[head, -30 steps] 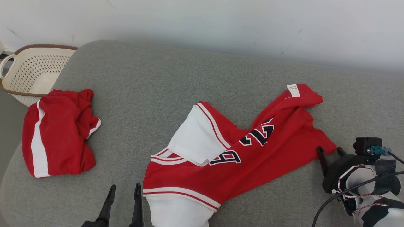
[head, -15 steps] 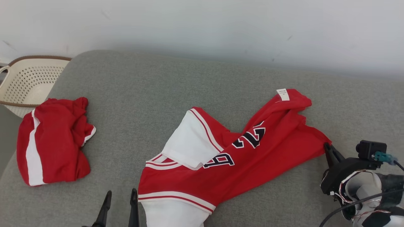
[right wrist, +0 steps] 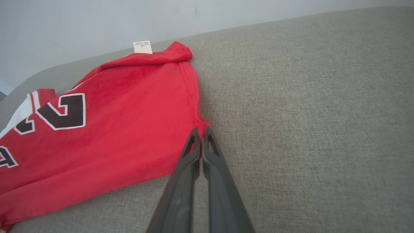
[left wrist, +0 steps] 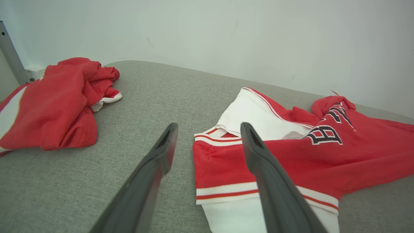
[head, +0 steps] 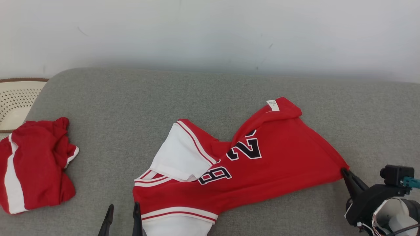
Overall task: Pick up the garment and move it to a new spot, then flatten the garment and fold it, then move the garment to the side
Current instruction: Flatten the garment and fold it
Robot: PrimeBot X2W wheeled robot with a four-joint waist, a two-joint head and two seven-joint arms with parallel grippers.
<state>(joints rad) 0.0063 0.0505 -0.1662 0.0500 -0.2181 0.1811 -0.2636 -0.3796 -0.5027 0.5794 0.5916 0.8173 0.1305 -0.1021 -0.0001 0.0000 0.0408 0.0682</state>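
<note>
Pinching garment (head: 272,164) corner, right jaws, basket (head: 18,98) leftward

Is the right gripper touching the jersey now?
Touching. The right wrist view shows the right gripper shut on a corner of the jersey.

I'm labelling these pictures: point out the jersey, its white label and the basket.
jersey (head: 288,157), head view, red body right of the numbers.
white label (head: 273,105), head view, its middle.
basket (head: 19,98), head view, perforated wall.

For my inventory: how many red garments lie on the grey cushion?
2. The numbered jersey lies spread in the middle, one corner pinched by the right gripper. The crumpled garment lies at the cushion's left edge. None seems hidden.
</note>
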